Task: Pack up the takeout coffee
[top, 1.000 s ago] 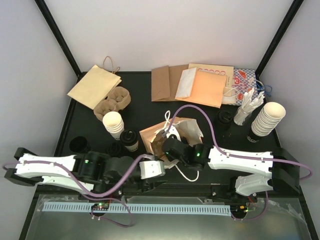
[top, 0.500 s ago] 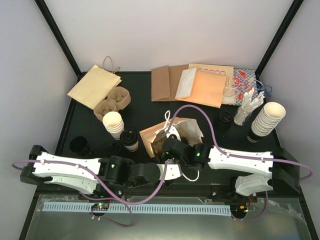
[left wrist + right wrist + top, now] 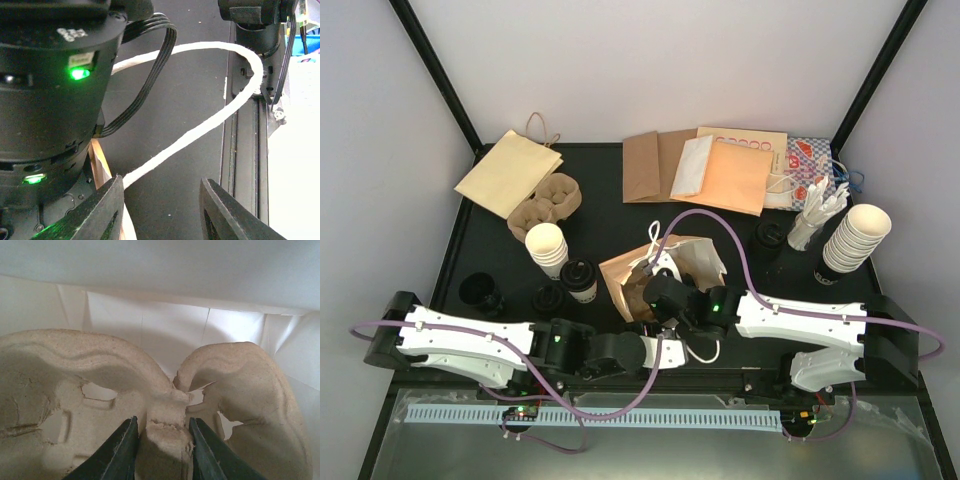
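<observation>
My right gripper (image 3: 162,426) is down inside the bag (image 3: 620,275) at mid-bench, fingers clamped on the centre post of the carrier (image 3: 75,385), with the post pinched between both pads. The bag's white lining fills the wrist view behind it. My left gripper (image 3: 161,200) sits by the near edge just beside the bag, jaws apart, nothing between them. The bag's white cord (image 3: 210,125) loops over the dark bench (image 3: 610,215) beyond the fingers, one end meeting the bag's edge by the left finger. I can't tell if it touches. One lidded cup (image 3: 582,279) stands upright just left of the bag, toward the near-left part of the bench, neither gripper on it. A second black lid (image 3: 550,298) is just left of that cup — I can't tell if there's a cup under it. A stack of lidless cups (image 3: 547,247) stands just behind the lidded cup. A spare carrier (image 3: 546,200) sits toward the far-left corner.
</observation>
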Robot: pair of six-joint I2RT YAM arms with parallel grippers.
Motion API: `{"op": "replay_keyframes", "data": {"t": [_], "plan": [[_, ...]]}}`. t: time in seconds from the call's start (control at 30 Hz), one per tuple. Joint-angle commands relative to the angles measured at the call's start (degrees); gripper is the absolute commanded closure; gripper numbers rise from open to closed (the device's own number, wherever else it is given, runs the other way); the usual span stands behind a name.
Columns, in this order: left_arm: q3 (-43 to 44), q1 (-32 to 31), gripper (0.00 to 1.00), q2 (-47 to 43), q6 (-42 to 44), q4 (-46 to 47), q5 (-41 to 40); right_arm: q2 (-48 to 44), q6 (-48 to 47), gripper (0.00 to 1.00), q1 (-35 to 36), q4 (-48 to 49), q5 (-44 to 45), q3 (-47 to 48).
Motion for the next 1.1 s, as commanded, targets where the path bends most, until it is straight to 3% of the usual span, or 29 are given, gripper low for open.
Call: {"op": "replay_keyframes", "data": {"t": [0.0,0.1,0.23,0.3,0.63,1.07], "plan": [[1.81,-0.33,0.58,1.4,2.13,3.39,-2.07,0.26,0.46,0.7,-0.26,-1.64,-0.93,1.1],[1.5,-0.33,0.65,2.29,3.24,5.16,-2.06,0.34,0.45,0.7,-0.26,-1.76,-0.98,1.17],[2.42,-0.33,0.95,4.45,4.12,4.88,-0.08,0.46,0.34,0.7,-0.22,-2.27,-0.72,1.65],[2.88,-0.33,0.98,5.26,4.09,3.95,1.12,0.67,0.32,0.7,-0.23,-2.62,-0.56,1.95],[1.85,-0.33,0.98,3.91,2.94,3.67,0.43,1.43,0.33,0.7,-0.28,-5.24,-0.58,3.88],[-3.4,-0.41,0.71,-6.11,6.98,8.76,1.25,1.39,0.25,0.7,-0.49,-5.07,-1.15,3.74]]}}
